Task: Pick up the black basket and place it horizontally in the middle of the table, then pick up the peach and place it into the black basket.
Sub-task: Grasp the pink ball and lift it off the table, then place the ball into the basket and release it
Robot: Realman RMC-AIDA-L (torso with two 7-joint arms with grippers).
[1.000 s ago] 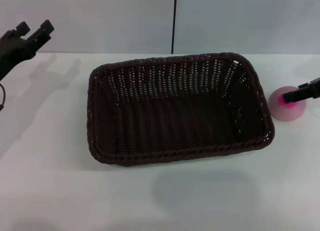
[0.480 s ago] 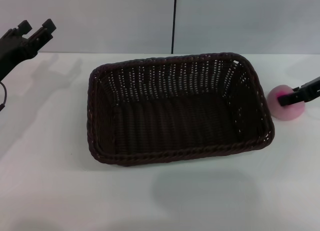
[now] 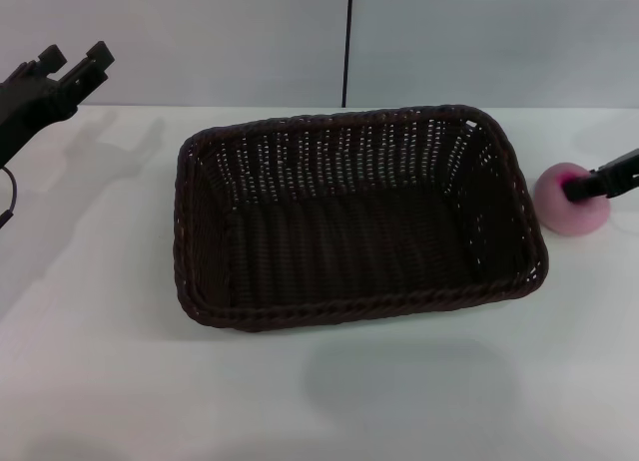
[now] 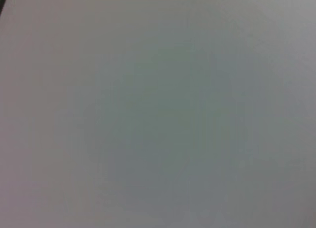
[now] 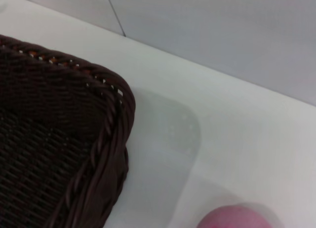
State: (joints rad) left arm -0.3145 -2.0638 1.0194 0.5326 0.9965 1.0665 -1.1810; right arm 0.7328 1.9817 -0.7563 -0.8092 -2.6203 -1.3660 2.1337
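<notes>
1. On the white surface (image 3: 110,311), the black basket (image 3: 354,217) lies lengthwise across the middle, its open top up and nothing inside it.
2. Just beyond the basket's right-hand short end, the peach (image 3: 571,204) rests on the surface, apart from the braided rim, with only a narrow strip of white between them.
3. The right hand (image 3: 607,179) reaches in from the right edge, its dark tip over the magenta patch on top of the peach; whether it is clenched or released cannot be told from what shows.
4. In the right wrist view a rounded corner of the basket (image 5: 59,139) fills one side and the top of the peach (image 5: 237,217) peeks in at the edge, bare surface (image 5: 207,109) between them.
5. The left hand (image 3: 72,64) is raised over the far left corner, well away from the basket, its two fingers spread and holding nothing.
6. The left wrist view shows only a plain grey blur.
7. Behind the surface stands a pale grey wall (image 3: 200,37) with one thin dark vertical seam (image 3: 349,42) rising behind the basket's far rim.
</notes>
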